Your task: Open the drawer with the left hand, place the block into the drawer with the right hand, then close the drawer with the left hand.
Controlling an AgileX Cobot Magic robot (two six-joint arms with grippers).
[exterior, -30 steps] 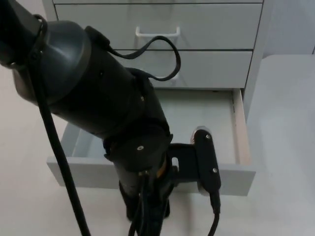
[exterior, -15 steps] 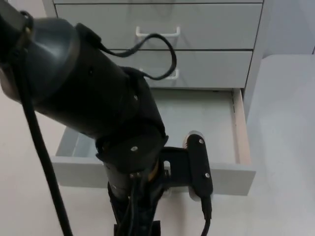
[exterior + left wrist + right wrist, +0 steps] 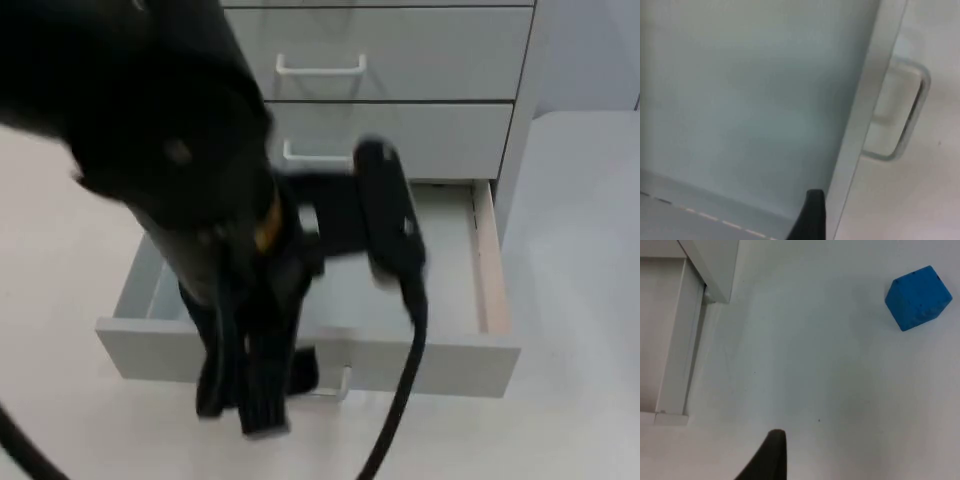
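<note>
Since the bottom drawer (image 3: pixel 400 300) is pulled out of the drawer unit (image 3: pixel 400 60) with its handle (image 3: pixel 900 115) free, the block step is judged next. Blue block (image 3: pixel 918 297) is seen on the white counter (image 3: pixel 815 365), well apart from the drawer. It is judged light, rigid, smooth-faced; opposite flat faces should be pinched. Left gripper (image 3: pixel 255 390) is seen by the drawer front, fingers part open. Right gripper (image 3: pixel 771 455) is held over the counter, finger state unclear.

The open drawer (image 3: pixel 440 250) has bare floor at its right — the left arm (image 3: pixel 170 150) overhangs the rest.
</note>
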